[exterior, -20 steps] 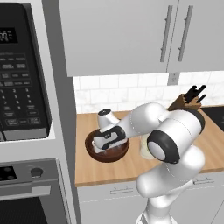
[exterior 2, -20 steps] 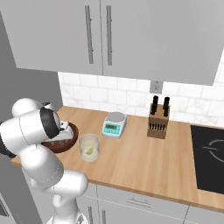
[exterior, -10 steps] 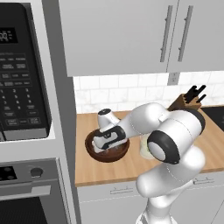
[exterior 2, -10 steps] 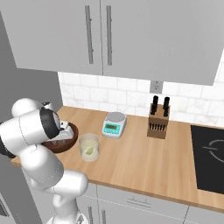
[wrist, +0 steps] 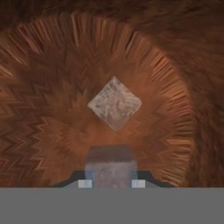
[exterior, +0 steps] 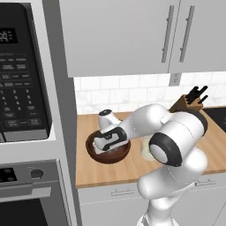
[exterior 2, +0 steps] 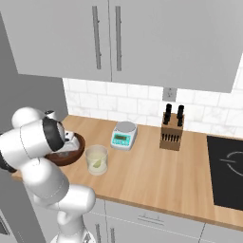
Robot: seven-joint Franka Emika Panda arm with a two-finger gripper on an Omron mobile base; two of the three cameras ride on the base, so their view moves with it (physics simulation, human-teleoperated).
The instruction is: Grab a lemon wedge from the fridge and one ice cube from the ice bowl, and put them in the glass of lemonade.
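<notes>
The gripper (wrist: 111, 183) was down inside the ice bowl (wrist: 39, 87), its jaws drawn in close on either side of a pale grey ice cube (wrist: 111, 164) that sat between the two finger tips at the bottom of the hand view. The tips lay against the cube's sides, so it appeared pinched, though the cube looked still low in the bowl. A second ice cube (wrist: 114, 103) lay beyond it on the bowl's floor, turned corner-on like a diamond, apart from the gripped one.

The hand view alone showed the cubes and the grip. In the left base view the gripper (exterior: 104, 149) was sunk past the rim of the ice bowl (exterior: 93, 154), and pale contents showed only faintly beneath the hand. That view set the bowl at the left end of the wooden counter (exterior: 114, 172), beside the oven column (exterior: 26, 132), with the glass of lemonade (exterior: 145, 150) just right of the bowl, mostly hidden behind the arm.

The right base view showed the glass of lemonade (exterior 2: 96, 159) plainly, upright, just beside the ice bowl (exterior 2: 71, 154), which the arm largely covered. Further along the counter stood a small kitchen scale (exterior 2: 124, 135) and a knife block (exterior 2: 171, 133), well apart from the bowl.
</notes>
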